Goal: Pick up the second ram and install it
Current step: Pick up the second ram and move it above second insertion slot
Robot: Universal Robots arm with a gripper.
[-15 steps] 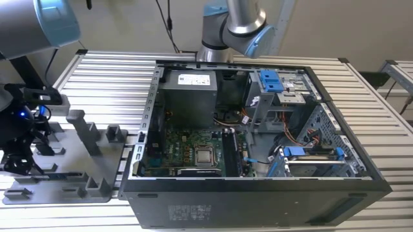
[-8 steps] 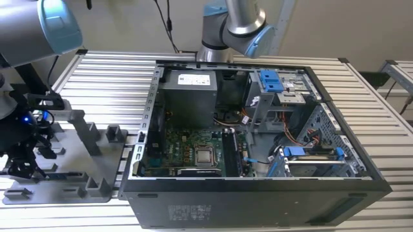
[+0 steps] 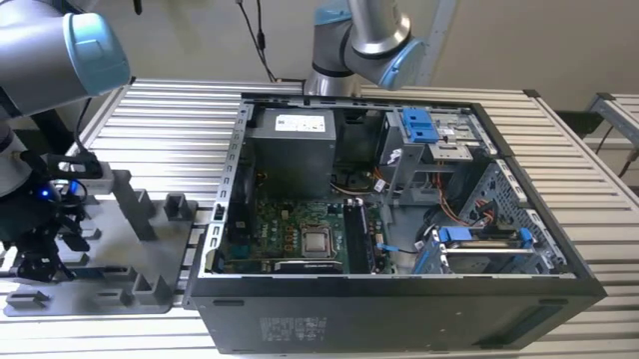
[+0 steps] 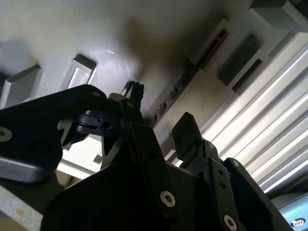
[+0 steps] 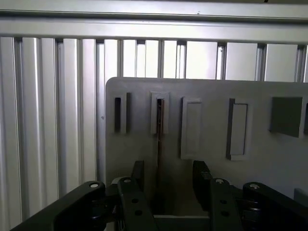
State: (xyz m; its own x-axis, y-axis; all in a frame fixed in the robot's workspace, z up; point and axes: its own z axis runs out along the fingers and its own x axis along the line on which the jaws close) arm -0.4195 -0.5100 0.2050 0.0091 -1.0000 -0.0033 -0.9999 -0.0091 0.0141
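Note:
The second ram (image 5: 159, 137) stands on edge in a narrow slot of the grey tray (image 5: 211, 96), a thin dark strip in both wrist views (image 4: 192, 67). My gripper (image 5: 168, 177) is low over the tray and open, one black finger (image 5: 138, 174) on each side of the stick, with a gap to each. In the exterior view the gripper (image 3: 42, 254) hangs over the tray (image 3: 110, 243) at that view's left, beside the open computer case (image 3: 399, 314). The green motherboard (image 3: 289, 232) with its long black sockets (image 3: 360, 238) lies inside the case.
Grey upright blocks (image 3: 140, 213) rise from the tray near the gripper. A second arm (image 3: 364, 41) stands behind the case. Blue drive brackets (image 3: 420, 126) and cables crowd the case's side at the exterior view's right. Ribbed metal table (image 3: 170, 120) surrounds everything.

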